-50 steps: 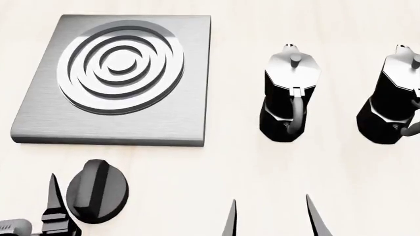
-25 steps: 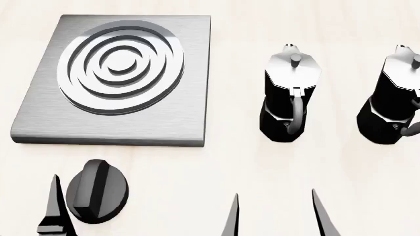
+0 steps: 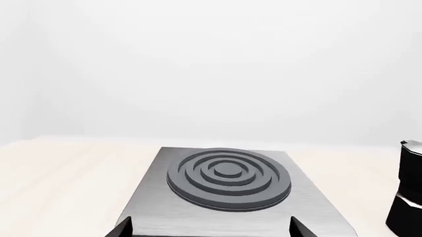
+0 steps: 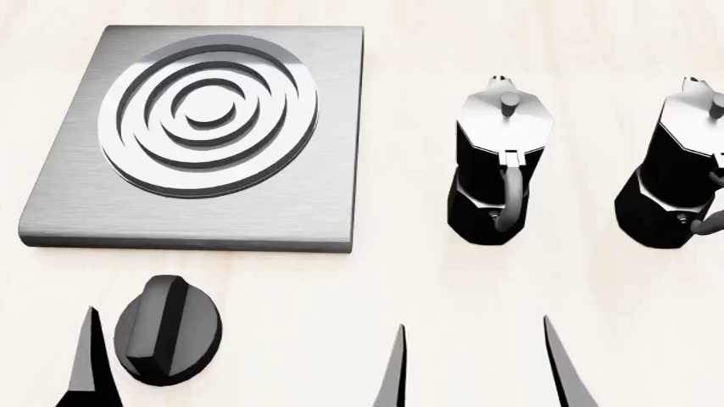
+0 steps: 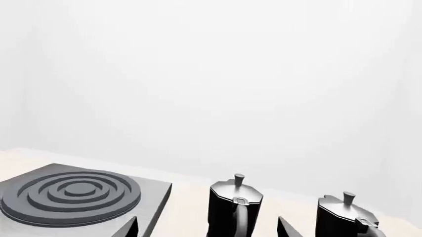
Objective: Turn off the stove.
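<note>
The stove [image 4: 192, 136] is a square brushed-grey slab with a ringed round burner, at the far left of the light wooden table. Its black ridged knob [image 4: 168, 329] lies apart in front of it. My left gripper [image 3: 211, 231] is open and empty, facing the stove [image 3: 228, 177]. In the head view only one of its fingers [image 4: 91, 365] shows, just left of the knob and not touching it. The knob is out of the left wrist view. My right gripper [image 4: 481, 369] is open and empty, right of the knob, in front of the nearer moka pot.
Two black-and-silver moka pots [image 4: 498, 161] [image 4: 676, 165] stand right of the stove, handles toward me. They also show in the right wrist view [image 5: 235, 207] [image 5: 343, 217], beside the stove [image 5: 72, 192]. One pot's edge [image 3: 408, 192] shows in the left wrist view.
The right gripper's fingers have spread wider and reached a little farther forward. The left finger has drawn back slightly toward the view's lower edge. The knob and stove have not moved.
</note>
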